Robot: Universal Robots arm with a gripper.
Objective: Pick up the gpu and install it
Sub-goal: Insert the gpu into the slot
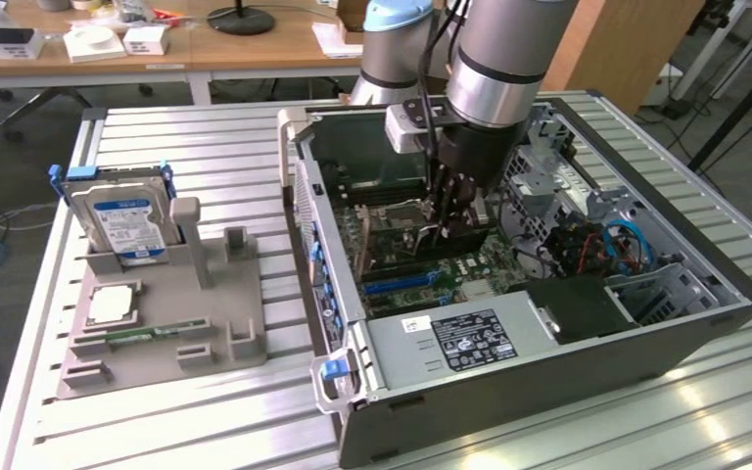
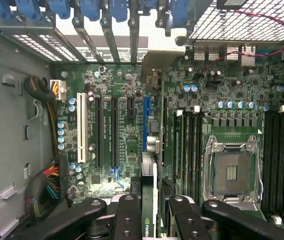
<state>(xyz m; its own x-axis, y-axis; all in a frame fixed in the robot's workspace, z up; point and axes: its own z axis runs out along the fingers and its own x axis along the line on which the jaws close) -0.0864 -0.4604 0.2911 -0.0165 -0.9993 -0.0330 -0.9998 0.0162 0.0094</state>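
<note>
Clamping gpu (image 2: 149, 186) edge-on, gripper (image 2: 149, 220) inside case (image 1: 546, 401); card aligned with blue slot (image 2: 145, 122)

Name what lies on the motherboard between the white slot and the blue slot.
Two long black slots and a shorter black one, side by side, shown in the wrist view.

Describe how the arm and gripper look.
The arm is a silver-grey tube with a black band and a pale blue joint cap. A black cable runs along it. The wrist carries a pale box. The gripper is black, its fingers studded with round pivots.
</note>
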